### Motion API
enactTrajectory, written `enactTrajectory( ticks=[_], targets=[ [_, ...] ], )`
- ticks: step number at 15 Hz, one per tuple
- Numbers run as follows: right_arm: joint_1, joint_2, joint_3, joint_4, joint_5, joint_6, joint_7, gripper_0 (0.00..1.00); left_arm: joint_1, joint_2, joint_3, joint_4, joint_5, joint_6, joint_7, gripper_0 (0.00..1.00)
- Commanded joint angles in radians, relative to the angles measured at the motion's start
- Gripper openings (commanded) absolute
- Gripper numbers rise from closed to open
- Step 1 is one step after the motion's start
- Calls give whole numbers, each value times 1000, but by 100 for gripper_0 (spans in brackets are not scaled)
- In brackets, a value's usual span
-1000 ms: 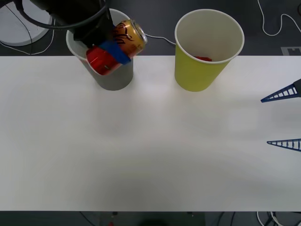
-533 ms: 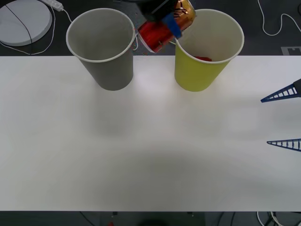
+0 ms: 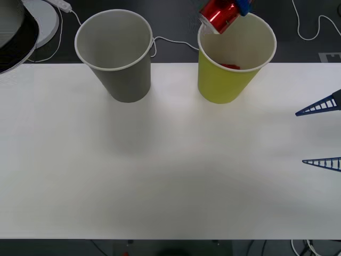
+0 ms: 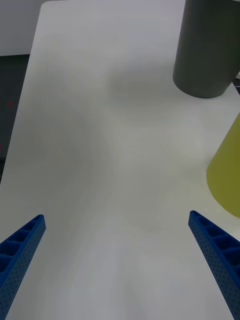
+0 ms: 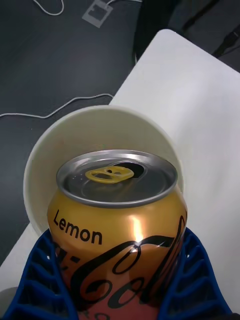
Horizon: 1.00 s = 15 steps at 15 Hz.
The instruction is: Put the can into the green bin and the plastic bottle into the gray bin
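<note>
Left tool (image 5: 120, 280) clenched on the can (image 3: 219, 14), held tilted over the green bin (image 3: 226, 85) at its 11 o'clock rim. Right tool (image 4: 117, 265) released, parked over counter (image 3: 170, 176).

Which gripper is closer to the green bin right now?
Left. The left gripper holds the can over the green bin, right at its far rim. The right gripper hangs open above the table's right edge, well off to the bin's side.

right tool (image 4: 117, 265) spread, gray bin (image 4: 206, 47), green bin (image 4: 227, 172)
</note>
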Motion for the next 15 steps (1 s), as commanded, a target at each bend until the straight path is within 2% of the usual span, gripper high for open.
enactTrajectory(
  ticks=[1, 6, 8, 10, 12, 13, 14, 15],
  targets=[
    [0, 0, 0, 0, 0, 0, 0, 100, -19, -83, -13, 109, 9, 49, -2, 1],
    [0, 0, 0, 0, 0, 0, 0, 100, -22, -187, -33, 216, -11, 138, -2, 1],
    [0, 0, 0, 0, 0, 0, 0, 100, -26, -196, -88, 216, -1, 167, 0, 1],
    [0, 0, 0, 0, 0, 0, 0, 100, -26, -196, -89, 216, 2, 169, 0, 1],
    [0, 0, 0, 0, 0, 0, 0, 100, -26, -196, -89, 216, 6, 172, 0, 7],
    [0, 0, 0, 0, 0, 0, 0, 100, -26, -196, -89, 216, 9, 172, -2, 22],
    [0, 0, 0, 0, 0, 0, 0, 100, -26, -196, -89, 216, 12, 173, -2, 50],
    [0, 0, 0, 0, 0, 0, 0, 100, -26, -196, -89, 216, 17, 172, -3, 86]
  ],
)
